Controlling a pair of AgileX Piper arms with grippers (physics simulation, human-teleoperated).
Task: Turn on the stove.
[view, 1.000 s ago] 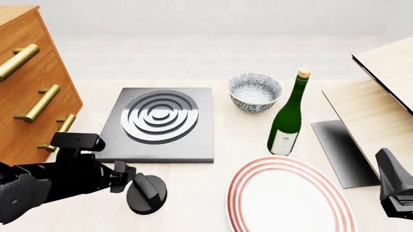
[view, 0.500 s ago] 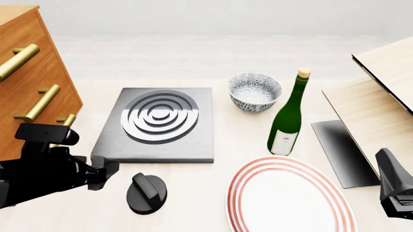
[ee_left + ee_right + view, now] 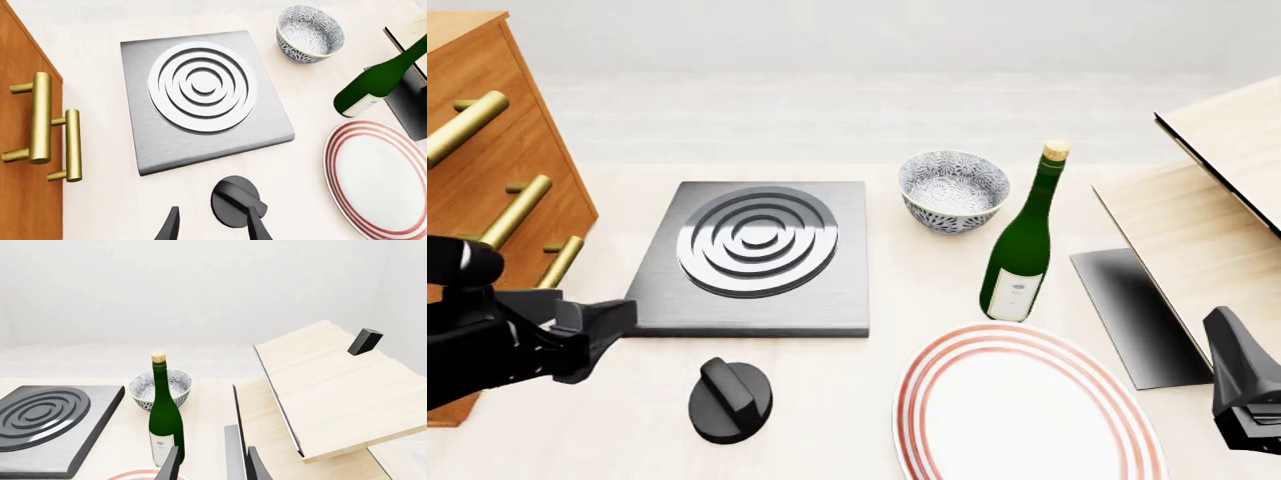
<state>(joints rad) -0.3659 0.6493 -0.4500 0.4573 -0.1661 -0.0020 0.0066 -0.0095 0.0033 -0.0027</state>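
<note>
The left gripper [image 3: 212,226] hangs spread and empty, just short of the knob [image 3: 730,399]. The stove [image 3: 754,256] lies flat left of the bowl [image 3: 954,189]. The right gripper [image 3: 210,465] is also spread, holding nothing.

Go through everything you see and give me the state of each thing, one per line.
Stove: flat on the table, nothing on it.
Knob: on the table, apart from the stove, untouched.
Left gripper: open, empty, beside the knob.
Right gripper: open, empty.
Bottle: upright, corked.
Bowl: upright.
Plate: flat, empty.
Drawers: shut.
</note>
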